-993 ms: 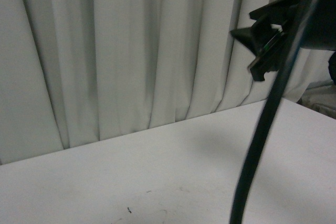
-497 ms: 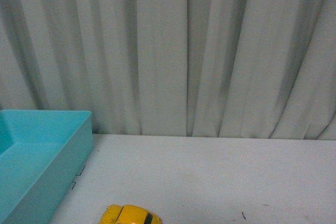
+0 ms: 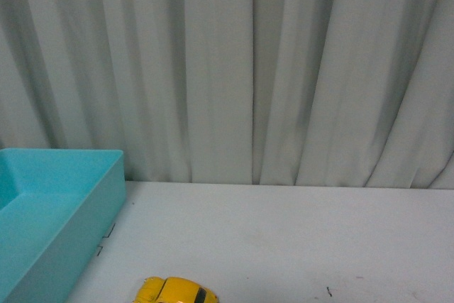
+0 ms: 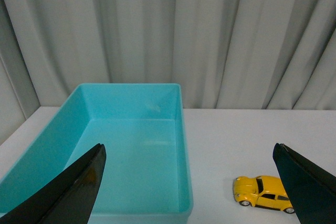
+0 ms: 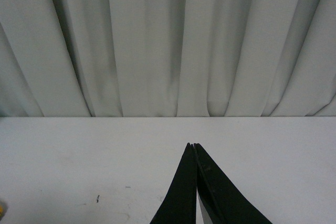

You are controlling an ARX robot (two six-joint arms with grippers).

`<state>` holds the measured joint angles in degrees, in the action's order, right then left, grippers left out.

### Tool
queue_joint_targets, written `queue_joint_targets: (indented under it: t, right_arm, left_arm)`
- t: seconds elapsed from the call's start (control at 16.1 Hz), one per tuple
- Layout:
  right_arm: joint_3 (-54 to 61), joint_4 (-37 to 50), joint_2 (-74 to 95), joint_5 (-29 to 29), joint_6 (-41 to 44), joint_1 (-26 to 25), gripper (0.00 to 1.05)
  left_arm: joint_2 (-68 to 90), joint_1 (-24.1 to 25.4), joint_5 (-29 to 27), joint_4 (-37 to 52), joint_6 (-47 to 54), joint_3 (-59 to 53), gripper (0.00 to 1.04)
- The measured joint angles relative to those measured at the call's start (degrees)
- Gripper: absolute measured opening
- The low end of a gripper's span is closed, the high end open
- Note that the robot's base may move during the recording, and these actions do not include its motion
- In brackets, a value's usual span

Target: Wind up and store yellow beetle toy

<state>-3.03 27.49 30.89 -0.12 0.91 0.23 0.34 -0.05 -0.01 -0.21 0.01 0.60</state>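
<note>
Nearest the left wrist camera, the left gripper (image 4: 189, 148) frames the scene, its two dark fingers spread wide apart with nothing between them. In the right wrist view, the right gripper (image 5: 192, 145) has its two dark fingers pressed together to a single point, pinching nothing, above bare table.

Just beyond the left gripper, the yellow beetle toy (image 4: 264, 194) stands upright on its four wheels on the white table (image 3: 284, 232). No finger touches it. From the front camera, only its rounded yellow roof (image 3: 177, 292) shows at the bottom edge of the frame.

Beside the toy, apart from it and on the robot's left, sits an open turquoise bin (image 4: 131, 100), a deep rectangular tray with smooth walls. The toy is outside it.

Farthest back, a pale grey pleated curtain (image 3: 248, 69) hangs along the table's rear edge.

Judging from this layout, the task looks barely begun: the toy is neither gripped nor stored. Grasping it and placing it in a container, most likely the bin, both appear to remain.
</note>
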Motion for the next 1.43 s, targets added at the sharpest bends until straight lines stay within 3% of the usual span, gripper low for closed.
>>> queue_joint_targets:
  t: [0.19, 0.93, 0.99, 1.06, 1.3, 1.43]
  right_arm:
    - [2.45, -0.68, -3.93, 0.00, -0.04, 0.00, 0.02]
    - [2.45, -17.11, -20.59, 0.02, -0.04, 0.02, 0.02]
    - [2.43, -18.84, -21.79, 0.04, -0.07, 0.02, 0.02]
    - [2.40, -26.80, -27.10, -0.02, -0.09, 0.02, 0.02]
    - [2.40, -27.65, -30.75, 0.15, -0.04, -0.02, 0.02]
    - [2.40, -27.71, -30.75, 0.15, -0.07, -0.02, 0.26]
  left_arm:
    - [0.00, 0.00, 0.00, 0.00, 0.00, 0.00, 0.98]
    - [0.00, 0.00, -0.02, 0.00, 0.00, 0.00, 0.98]
    - [0.00, 0.00, -0.02, 0.00, -0.02, 0.00, 0.98]
    - [0.00, 0.00, -0.04, 0.00, 0.00, 0.00, 0.98]
    - [0.00, 0.00, -0.04, 0.00, -0.02, 0.00, 0.98]
    - [0.00, 0.00, 0.00, 0.00, 0.00, 0.00, 0.98]
